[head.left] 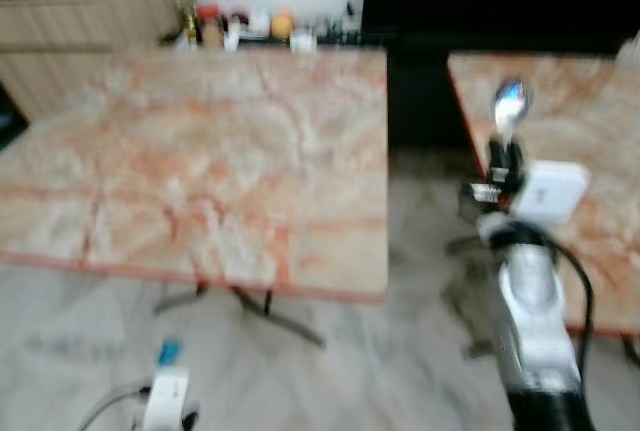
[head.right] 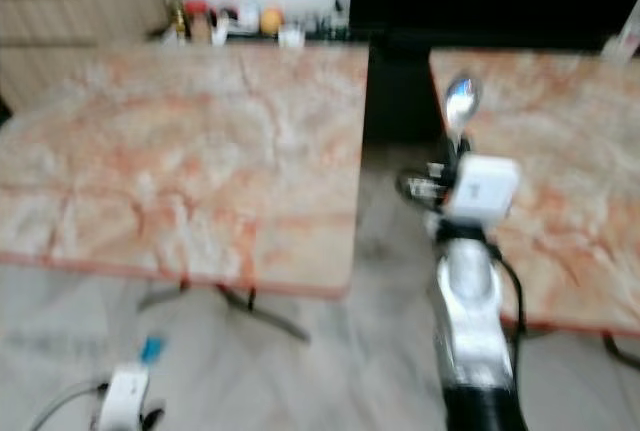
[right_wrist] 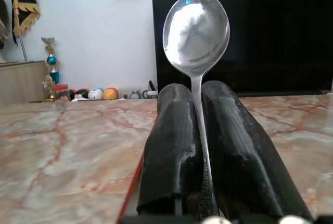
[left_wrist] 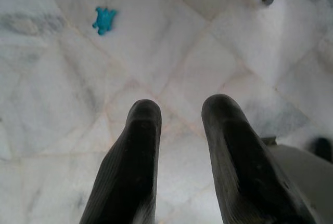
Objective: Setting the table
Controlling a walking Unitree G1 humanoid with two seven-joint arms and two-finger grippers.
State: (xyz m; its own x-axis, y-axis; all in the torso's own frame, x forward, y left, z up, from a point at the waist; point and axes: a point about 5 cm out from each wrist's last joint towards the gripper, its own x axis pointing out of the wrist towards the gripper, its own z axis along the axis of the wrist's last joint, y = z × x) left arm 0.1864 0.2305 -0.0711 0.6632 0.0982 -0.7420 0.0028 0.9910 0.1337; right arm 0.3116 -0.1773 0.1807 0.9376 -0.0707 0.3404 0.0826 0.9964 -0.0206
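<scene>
We are in the carrying step of setting the table: our right gripper [right_wrist: 195, 130] has its jaws closed tight on the handle of a spoon [right_wrist: 196, 31], held up in the air over the gap between two marble counters. The big counter [head.left: 200, 151] lies ahead to our left, the second counter [head.left: 590, 141] ahead to our right, and we see no place setting on either. The head views are blurred, so fine detail on the tops is hard to read.

The spoon points forward, nearly level, its long axis running straight along the fingers [right_wrist: 171, 151], bowl at the far end and handle buried between them. The bowl faces back toward the wrist camera.

Next, we judge, we must bring the arm over one counter, tip the spoon slightly until it lies flat, lower it to the top and only then release.

Our left gripper [left_wrist: 179, 146] hangs idle above the floor, jaws a little apart and empty, near a small blue scrap [left_wrist: 104, 20].
</scene>
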